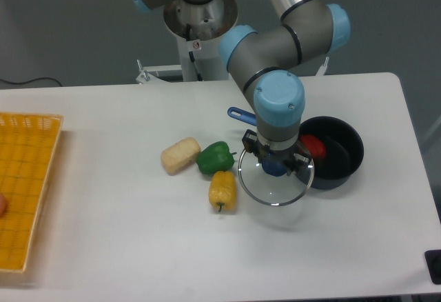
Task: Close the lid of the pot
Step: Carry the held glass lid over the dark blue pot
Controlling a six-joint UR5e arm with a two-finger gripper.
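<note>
Gripper [274,167] pointing straight down, fingers clamped on the blue centre knob of the lid [275,186]. Lid carried roughly level, a little above the desk [103,247], a faint shadow on the surface beneath it; glass disc spreading out around and below the gripper, metal rim closest to the camera. Round in outline, so no long axis to speak of; knob upward, into the gripper.

Just to the gripper's right in the picture: the pot [337,152], open side up, standing on the desk, the lid's right edge overlapping its near-left wall from this view; whether touching, cannot tell. Lid not yet over the opening. Inside the pot, a red item [315,146], partly hidden behind the arm. Blue handle [241,115] of the pot showing behind and to the left of the gripper, long axis running from the pot toward the upper left, most of its length hidden by the wrist.

To the gripper's left: a yellow pepper [222,189] near the lid's rim, long axis toward the camera; a green pepper [215,157] touching it on the far side; further left a pale bread-like piece [180,155] beside the green pepper. Well to the left, at the desk's edge, a yellow basket [27,178].
</note>
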